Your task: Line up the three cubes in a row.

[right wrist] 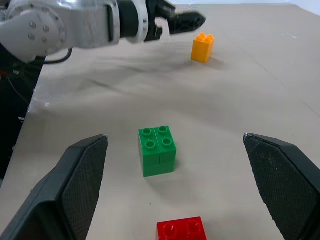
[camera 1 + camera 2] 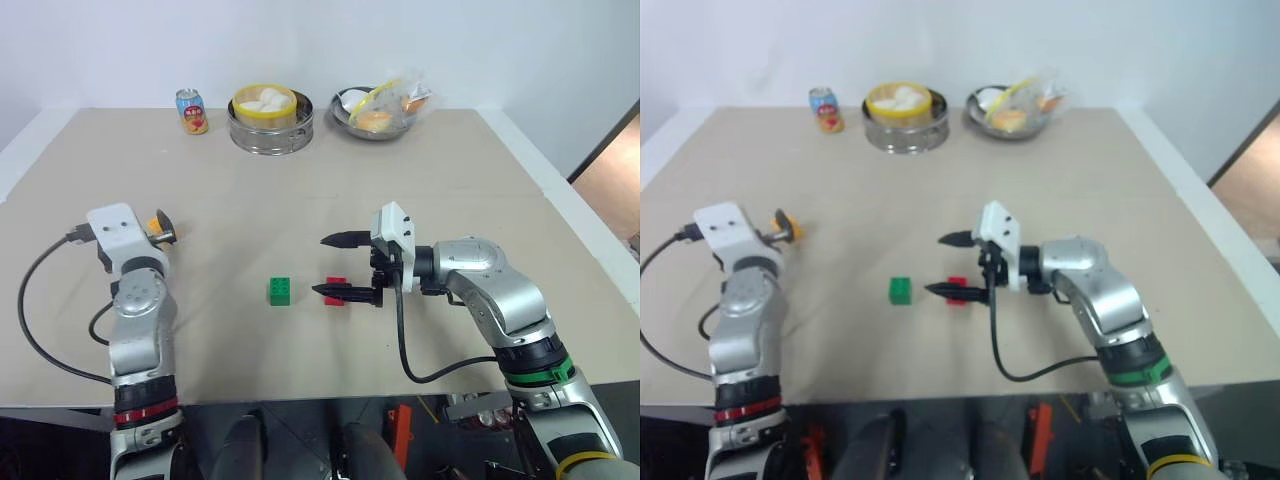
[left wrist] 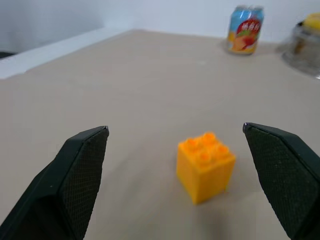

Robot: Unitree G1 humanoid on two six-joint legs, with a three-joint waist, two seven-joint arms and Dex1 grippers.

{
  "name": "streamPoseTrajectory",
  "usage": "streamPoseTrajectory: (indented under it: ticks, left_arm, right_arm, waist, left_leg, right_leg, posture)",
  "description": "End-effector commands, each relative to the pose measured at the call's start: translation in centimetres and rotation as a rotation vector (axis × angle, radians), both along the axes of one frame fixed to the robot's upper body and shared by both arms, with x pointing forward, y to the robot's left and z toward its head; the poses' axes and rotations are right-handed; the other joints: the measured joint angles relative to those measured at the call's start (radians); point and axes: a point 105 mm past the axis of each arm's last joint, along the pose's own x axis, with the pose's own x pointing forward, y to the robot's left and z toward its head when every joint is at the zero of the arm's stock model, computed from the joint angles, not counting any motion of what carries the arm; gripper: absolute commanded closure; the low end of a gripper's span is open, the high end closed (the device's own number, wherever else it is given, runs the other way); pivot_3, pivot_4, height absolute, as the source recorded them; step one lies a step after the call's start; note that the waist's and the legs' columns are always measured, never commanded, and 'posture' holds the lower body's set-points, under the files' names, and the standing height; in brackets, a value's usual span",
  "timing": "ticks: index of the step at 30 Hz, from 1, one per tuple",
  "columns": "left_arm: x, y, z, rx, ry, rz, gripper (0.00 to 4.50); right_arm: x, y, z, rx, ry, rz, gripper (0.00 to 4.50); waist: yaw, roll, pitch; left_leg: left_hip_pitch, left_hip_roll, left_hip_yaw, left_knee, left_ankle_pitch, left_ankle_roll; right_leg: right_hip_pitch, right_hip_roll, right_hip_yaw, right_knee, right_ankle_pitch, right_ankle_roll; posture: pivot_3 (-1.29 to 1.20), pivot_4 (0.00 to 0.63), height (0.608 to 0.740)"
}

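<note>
Item 1, far left: the left gripper (image 3: 175,190), two black textured fingers spread wide and holding nothing, carried level over the beige tabletop (image 2: 300,190).

Item 2: small orange-yellow plastic building-block cube with a studded top (image 3: 205,166). It sits upright on the table just ahead of the left gripper, in line with the gap between the two fingers but beyond their tips, touching neither (in the head views it is mostly hidden behind that gripper's tip).

Item 3: small green plastic building-block cube, studs up (image 2: 280,290). It sits near the table's middle, well apart from the orange-yellow cube and just to the left of the red one, with a narrow strip of table between them.

Item 4: small red plastic building-block cube, studs up (image 2: 337,291). It lies at the nearer finger of the right gripper, which crosses in front of it in the head views; whether they touch cannot be told. From the right wrist camera it sits low between the two fingers, with the green cube further out in the same gap.

Item 5: the right gripper (image 2: 335,265), black fingers pointing toward the robot's left, spread wide and empty.

Item 6, far edge of the table: a printed drink can (image 2: 191,111), a round metal steamer with a yellow rim (image 2: 270,118), and a metal bowl holding bagged food (image 2: 382,108).
</note>
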Motion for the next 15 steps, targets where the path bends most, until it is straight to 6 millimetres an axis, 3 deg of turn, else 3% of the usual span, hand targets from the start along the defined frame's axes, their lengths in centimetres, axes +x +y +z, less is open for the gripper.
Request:
streamPoseTrajectory:
  ticks: [1, 15]
  left_arm:
    - [0.6, -0.5, 1.2, 0.011, -0.051, 0.031, 0.05]
    - [2.9, -0.4, 0.3, -0.015, -0.016, 0.044, 0.05]
  right_arm:
    - [-0.1, 0.0, 1.2, 0.001, -0.057, 0.014, 0.0]
    - [0.1, -0.2, 1.4, -0.007, -0.072, -0.004, 0.0]
  waist:
    - [0.002, 0.0, 0.0]
    - [0.01, 0.0, 0.0]
  left_leg:
    - [0.0, 0.0, 0.0, 0.0, 0.0, 0.0]
    - [0.0, 0.0, 0.0, 0.0, 0.0, 0.0]
  right_leg:
    - [0.0, 0.0, 0.0, 0.0, 0.0, 0.0]
    - [0.0, 0.0, 0.0, 0.0, 0.0, 0.0]
  posture:
    - [0.0, 0.15, 0.74]
    - [0.0, 0.15, 0.74]
